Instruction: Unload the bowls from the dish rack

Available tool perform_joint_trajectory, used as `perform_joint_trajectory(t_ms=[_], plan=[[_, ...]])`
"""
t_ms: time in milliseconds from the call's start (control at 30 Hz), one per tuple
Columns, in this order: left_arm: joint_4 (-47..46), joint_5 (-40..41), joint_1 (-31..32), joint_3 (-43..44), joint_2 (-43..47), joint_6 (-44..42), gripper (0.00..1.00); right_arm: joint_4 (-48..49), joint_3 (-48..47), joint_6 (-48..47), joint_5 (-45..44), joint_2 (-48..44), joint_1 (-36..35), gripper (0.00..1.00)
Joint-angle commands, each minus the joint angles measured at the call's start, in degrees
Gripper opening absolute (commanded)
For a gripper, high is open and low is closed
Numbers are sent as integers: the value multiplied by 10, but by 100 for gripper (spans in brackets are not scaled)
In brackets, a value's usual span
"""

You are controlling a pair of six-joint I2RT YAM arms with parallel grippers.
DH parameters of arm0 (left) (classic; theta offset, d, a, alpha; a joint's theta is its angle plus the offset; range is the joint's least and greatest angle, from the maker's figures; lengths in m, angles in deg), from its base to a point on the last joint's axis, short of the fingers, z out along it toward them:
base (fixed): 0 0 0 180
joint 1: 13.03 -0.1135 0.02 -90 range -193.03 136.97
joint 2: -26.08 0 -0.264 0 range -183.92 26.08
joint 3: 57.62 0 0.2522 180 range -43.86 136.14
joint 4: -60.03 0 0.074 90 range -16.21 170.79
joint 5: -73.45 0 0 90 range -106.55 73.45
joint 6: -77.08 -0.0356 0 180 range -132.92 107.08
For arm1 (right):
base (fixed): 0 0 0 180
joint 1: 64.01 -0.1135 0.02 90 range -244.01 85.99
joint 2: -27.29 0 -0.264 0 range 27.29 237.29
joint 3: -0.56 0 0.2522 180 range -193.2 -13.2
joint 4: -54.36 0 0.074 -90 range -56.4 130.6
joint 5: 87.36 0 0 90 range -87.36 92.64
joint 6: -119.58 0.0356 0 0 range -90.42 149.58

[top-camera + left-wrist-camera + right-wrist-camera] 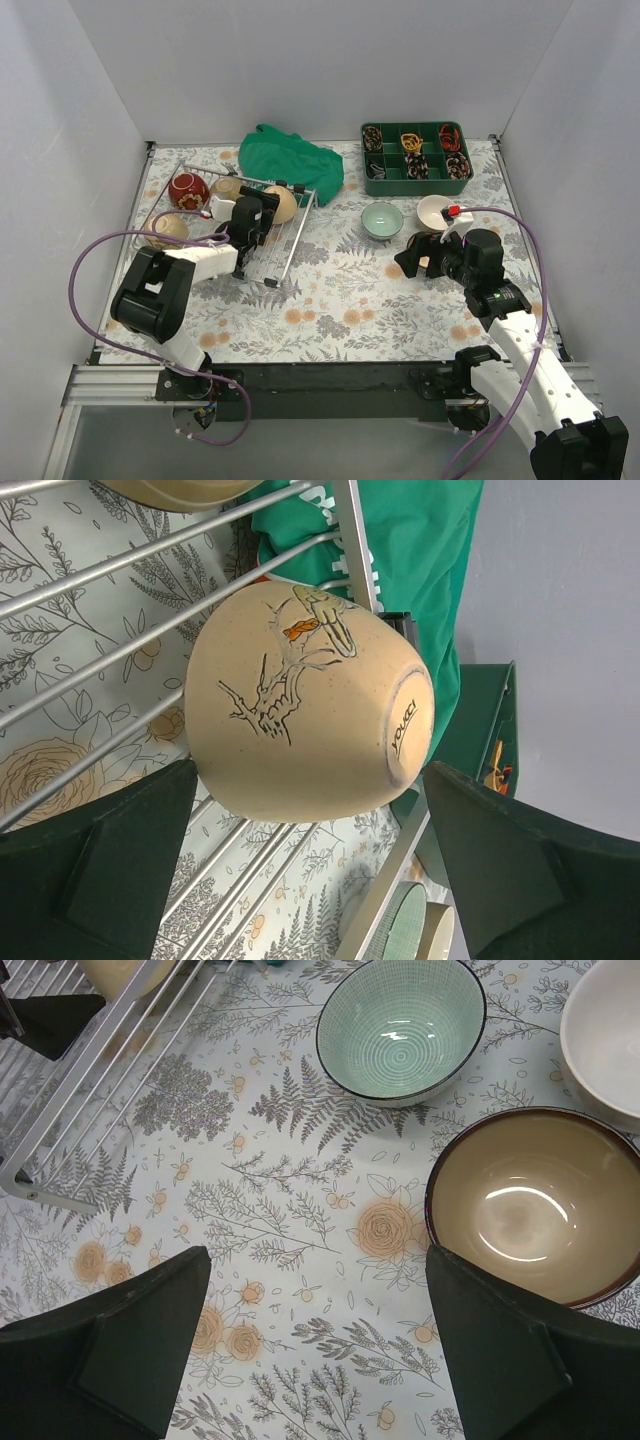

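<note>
The silver wire dish rack (268, 262) lies at the left. It holds a red bowl (188, 190) and three beige bowls (226, 187), (167, 228), (283, 203). My left gripper (258, 215) is open over the rack. In the left wrist view its jaws (310, 780) flank a beige bowl with a tree drawing (300, 700), which lies on its side, without touching it. My right gripper (318, 1260) is open and empty above the table. A dark-rimmed tan bowl (530, 1205) sits by its right finger. A pale green bowl (382, 220) and a white bowl (437, 212) stand on the table.
A green cloth (290, 160) lies behind the rack. A green compartment tray (378, 185) of small items stands at the back right. A small white camera mount on my left gripper is above the rack. White walls enclose three sides.
</note>
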Motion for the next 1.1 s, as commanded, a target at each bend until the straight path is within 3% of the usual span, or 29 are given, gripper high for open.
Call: perform_joint_trajectory(t_ms=[0,467,800,1067], plan=[[-16,22,2,-8,-17,99,98,21,4,-11,2,-6,-2,96],[96,46,8,8,-21,135,98,22,5,-11,4,-7,-3,96],[98,32,12,12,-31,145,98,22,5,-11,4,-8,-4,96],[55,75,13,-13,-21,184,97,22,7,-12,5,-7,-4,96]])
